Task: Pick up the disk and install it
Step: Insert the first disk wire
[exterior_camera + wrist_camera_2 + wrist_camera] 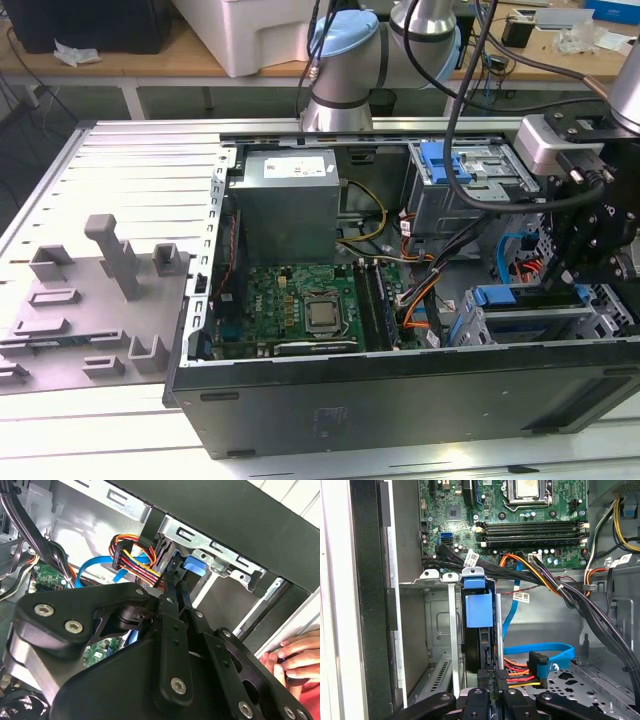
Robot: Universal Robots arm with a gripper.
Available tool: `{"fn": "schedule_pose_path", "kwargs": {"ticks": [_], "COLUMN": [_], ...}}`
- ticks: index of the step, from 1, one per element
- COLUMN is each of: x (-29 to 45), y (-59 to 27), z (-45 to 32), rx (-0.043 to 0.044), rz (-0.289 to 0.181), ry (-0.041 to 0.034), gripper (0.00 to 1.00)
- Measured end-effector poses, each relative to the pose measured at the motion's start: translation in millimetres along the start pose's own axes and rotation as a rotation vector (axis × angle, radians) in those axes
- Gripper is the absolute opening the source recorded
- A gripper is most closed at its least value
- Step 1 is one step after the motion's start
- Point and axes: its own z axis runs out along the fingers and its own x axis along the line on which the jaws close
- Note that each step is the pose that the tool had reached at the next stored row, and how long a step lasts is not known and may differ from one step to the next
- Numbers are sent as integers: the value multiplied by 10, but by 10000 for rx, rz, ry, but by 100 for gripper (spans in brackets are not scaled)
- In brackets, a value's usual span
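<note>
Slatted grey metal table (pixel 130 150) up front, wooden workbench (pixel 150 58) behind it carrying a white bin (pixel 255 30) and black box (pixel 90 22).

The exterior view is looking down from above at the open computer case (pixel 400 400). Both wrist views are sitting close inside it: the first is facing the motherboard (pixel 530 520) across the drive cage (pixel 445 630), the second is looking past the gripper (pixel 172 605) at that cage (pixel 210 545).
</note>
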Motion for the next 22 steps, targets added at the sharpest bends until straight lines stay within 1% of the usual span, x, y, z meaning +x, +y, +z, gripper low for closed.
{"fn": "schedule_pose_path", "kwargs": {"ticks": [7, 8, 9, 11, 12, 16, 18, 19, 22], "x": [0, 0, 0, 0, 0, 0, 1, 1, 2], "y": [0, 0, 0, 0, 0, 0, -1, -2, -4], "z": [0, 0, 0, -3, -3, -3, -23, -64, -123], "rx": [-2, -2, -1, -1, 0, 0, 1, 0, 0], "rz": [1, 0, 1, 0, 1, 0, 0, 0, -1], "ry": [-3, -6, -7, -1, -2, -2, 7, 7, 11], "gripper": [16, 18, 24, 24, 36, 36, 36, 36, 36]}}
